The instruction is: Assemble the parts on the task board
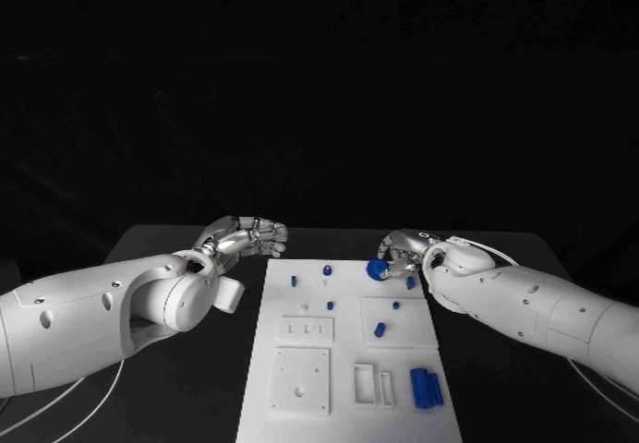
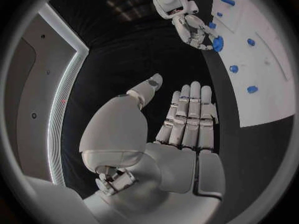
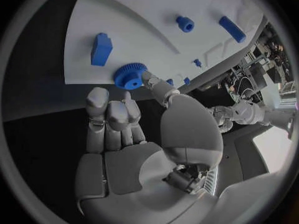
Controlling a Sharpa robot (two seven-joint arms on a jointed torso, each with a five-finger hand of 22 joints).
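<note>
The blue gear [image 1: 379, 269] sits at the far right corner of the task board [image 1: 349, 369], not yet gripped at its toothed rim by the part-open right hand [image 1: 412, 254]. In the right wrist view the gear [image 3: 129, 75] lies flat at the board's edge, the thumb tip [image 3: 151, 80] against its rim on one side and a fingertip [image 3: 127, 99] just behind it; the remaining fingers are curled in beside the palm. The right arm comes in low across the table, with the hand bent down over the board's corner.

The left hand [image 1: 247, 237] hovers off the board's far left corner, holding nothing. In the left wrist view its fingers [image 2: 188, 115] are extended and close together, the thumb apart from them, above the black table [image 2: 124, 59].

On the board, a small blue block [image 3: 101, 49] lies near the gear. Further along the board lie a short blue cylinder [image 3: 184, 23] and a blue bar [image 3: 231, 29]. In the head view, small blue pegs [image 1: 326, 270] stand in the far section, a blue piece [image 1: 379, 329] lies mid-board, and two blue cylinders [image 1: 425, 387] rest side by side near the near right corner. White recessed plates [image 1: 302, 379] occupy the board's near left part.
</note>
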